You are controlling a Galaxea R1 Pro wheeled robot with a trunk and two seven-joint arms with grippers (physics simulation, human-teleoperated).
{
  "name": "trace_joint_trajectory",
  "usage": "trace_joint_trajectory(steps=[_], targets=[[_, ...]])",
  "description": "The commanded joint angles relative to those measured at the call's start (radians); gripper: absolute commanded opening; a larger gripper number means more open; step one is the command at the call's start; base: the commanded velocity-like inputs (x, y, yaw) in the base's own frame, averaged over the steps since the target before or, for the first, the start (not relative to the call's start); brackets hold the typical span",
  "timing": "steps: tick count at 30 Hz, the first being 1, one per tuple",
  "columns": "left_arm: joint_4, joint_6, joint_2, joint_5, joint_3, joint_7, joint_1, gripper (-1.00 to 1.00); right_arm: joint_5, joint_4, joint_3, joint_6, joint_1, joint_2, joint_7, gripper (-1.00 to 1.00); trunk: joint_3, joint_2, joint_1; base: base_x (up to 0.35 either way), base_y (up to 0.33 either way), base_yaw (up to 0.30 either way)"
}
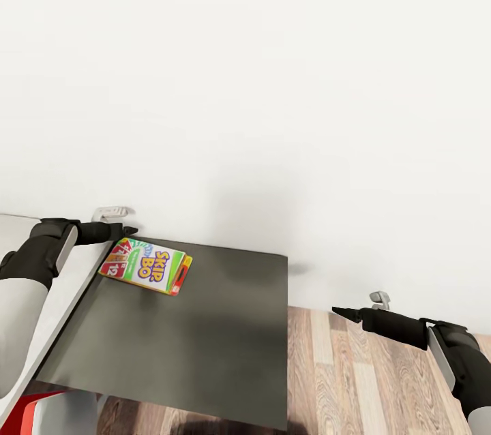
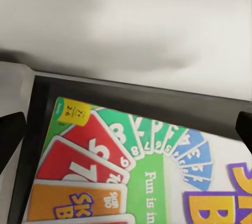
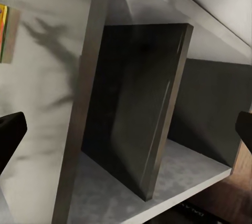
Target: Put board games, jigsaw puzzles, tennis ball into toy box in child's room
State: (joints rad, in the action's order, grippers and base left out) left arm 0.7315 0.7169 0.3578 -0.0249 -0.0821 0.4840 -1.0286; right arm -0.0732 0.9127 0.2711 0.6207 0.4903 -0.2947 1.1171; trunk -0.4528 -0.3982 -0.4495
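The Skip-Bo board game (image 1: 145, 266) lies flat on a dark surface (image 1: 204, 346), not yet grasped; the left pincer (image 1: 129, 231) hovers released beside it, the right pincer (image 1: 339, 312) spread and empty

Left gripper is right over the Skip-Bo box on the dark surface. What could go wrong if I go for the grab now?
The card game box lies flat near the dark surface's back edge, so the left gripper may push it against the wall instead of gripping. Its fingertips straddle a corner, risking a skewed grasp.
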Motion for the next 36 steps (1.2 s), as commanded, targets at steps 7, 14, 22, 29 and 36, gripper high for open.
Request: trace_joint_trajectory(steps=[7, 14, 22, 29, 36], targets=[[0.001, 0.005, 0.0, -0.003, -0.001, 0.005, -0.001, 1.0, -0.005, 0.0, 0.0, 0.008, 0.001, 0.0, 0.001, 1.0, -0.012, -0.002, 0.0, 0.0, 0.0, 0.0], [0.0, 0.004, 0.0, -0.003, -0.002, 0.005, -0.001, 1.0, -0.005, 0.0, 0.0, 0.008, 0.001, 0.0, 0.001, 1.0, -0.023, -0.002, 0.0, 0.0, 0.0, 0.0], [0.0, 0.004, 0.001, -0.003, -0.004, 0.005, -0.001, 1.0, -0.005, 0.0, 0.0, 0.008, 0.001, -0.001, 0.001, 1.0, -0.035, -0.002, 0.0, 0.0, 0.0, 0.0], [0.0, 0.004, 0.001, -0.003, -0.004, 0.005, -0.001, 1.0, -0.005, 0.0, 0.0, 0.007, 0.001, -0.001, 0.001, 1.0, -0.039, -0.002, 0.0, 0.0, 0.0, 0.0], [0.001, 0.004, 0.001, -0.003, -0.004, 0.005, -0.001, 1.0, -0.005, 0.0, 0.0, 0.007, 0.001, -0.001, 0.001, 1.0, -0.039, -0.002, 0.0, 0.0, 0.0, 0.0]])
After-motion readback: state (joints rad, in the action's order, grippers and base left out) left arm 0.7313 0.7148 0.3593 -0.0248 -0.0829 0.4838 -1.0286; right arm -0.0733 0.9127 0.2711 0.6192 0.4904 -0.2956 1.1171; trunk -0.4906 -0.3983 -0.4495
